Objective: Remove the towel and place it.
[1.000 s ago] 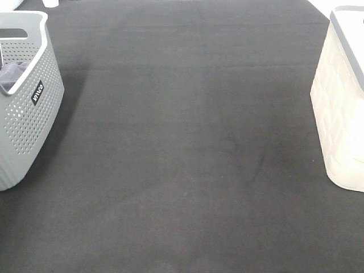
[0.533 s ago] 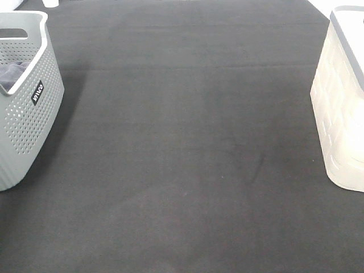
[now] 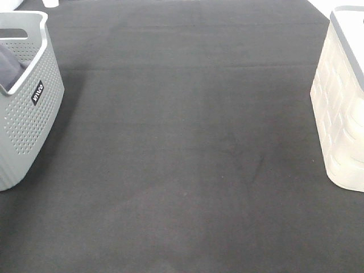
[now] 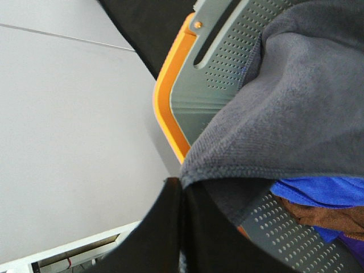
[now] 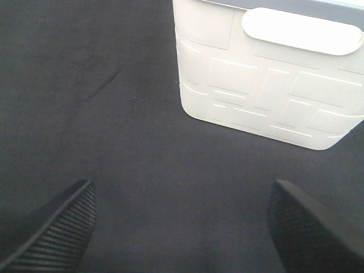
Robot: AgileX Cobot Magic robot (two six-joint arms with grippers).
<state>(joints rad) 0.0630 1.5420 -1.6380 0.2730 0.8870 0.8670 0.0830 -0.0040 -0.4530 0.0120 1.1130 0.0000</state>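
The grey-lavender towel (image 4: 296,114) hangs in the left wrist view, its stitched hem pinched between my left gripper's (image 4: 181,193) shut black fingers, lifted over the grey perforated basket (image 4: 227,62). In the high view a dark fold of the towel (image 3: 8,71) shows inside the grey basket (image 3: 34,114) at the far left. My left gripper is out of the high view. My right gripper (image 5: 182,227) is open and empty above the black mat, a short way from the cream basket (image 5: 267,85).
A bright blue cloth (image 4: 318,190) and a brown cloth (image 4: 330,219) lie under the towel in the grey basket, which has an orange rim (image 4: 168,108). The cream basket (image 3: 344,108) stands at the right edge of the black mat (image 3: 187,142).
In the high view the towel fold in the grey basket has risen and shifted, now showing as a taller dark shape against the rim. Nothing else moved.
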